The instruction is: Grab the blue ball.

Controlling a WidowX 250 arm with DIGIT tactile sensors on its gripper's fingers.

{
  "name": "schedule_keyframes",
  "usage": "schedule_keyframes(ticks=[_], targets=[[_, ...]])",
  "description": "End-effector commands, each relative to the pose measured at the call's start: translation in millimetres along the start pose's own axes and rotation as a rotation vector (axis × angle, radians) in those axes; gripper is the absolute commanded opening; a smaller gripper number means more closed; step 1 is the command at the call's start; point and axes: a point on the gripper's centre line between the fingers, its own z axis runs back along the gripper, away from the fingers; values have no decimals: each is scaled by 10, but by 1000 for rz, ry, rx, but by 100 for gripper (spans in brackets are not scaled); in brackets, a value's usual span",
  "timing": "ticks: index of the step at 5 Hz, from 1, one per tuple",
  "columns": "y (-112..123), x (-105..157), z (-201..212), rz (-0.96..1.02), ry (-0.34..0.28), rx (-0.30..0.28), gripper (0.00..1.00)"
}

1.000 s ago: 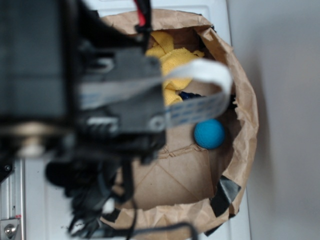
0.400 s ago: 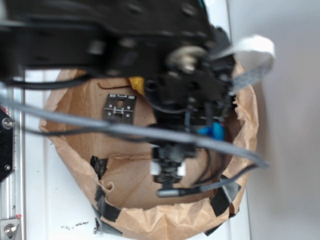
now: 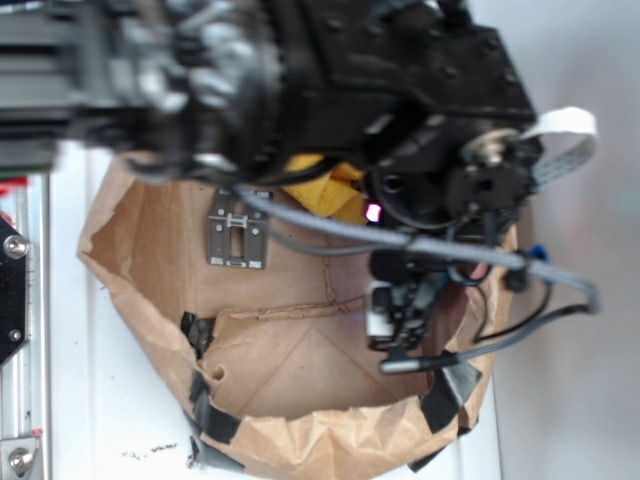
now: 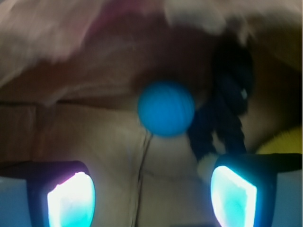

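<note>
Tool (image 4: 151, 191): spread wide, empty, two glowing pads (image 4: 71, 198) nearest the wrist lens. Beyond, centred between them and well apart: blue ball (image 4: 166, 109), resting on brown paper bag floor (image 4: 90, 142). Just right of ball, touching or nearly: dark navy rope (image 4: 227, 113). Far right: yellow cloth (image 4: 284, 142). From outside: metal bracket (image 3: 239, 229) on bag floor; ball hidden by arm.

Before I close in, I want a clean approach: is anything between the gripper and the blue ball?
No. In the wrist view only bare brown paper lies between the open gripper and the blue ball; the dark rope sits beside it.
</note>
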Motion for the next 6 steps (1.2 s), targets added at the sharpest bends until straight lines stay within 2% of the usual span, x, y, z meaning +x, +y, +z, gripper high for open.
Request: schedule_keyframes(ticks=[1, 4, 5, 6], targets=[[-1, 158, 133, 40, 36, 107, 100], [-1, 158, 133, 40, 36, 107, 100], [-162, -17, 147, -50, 8, 178, 100], [-316, -153, 226, -134, -89, 230, 100]])
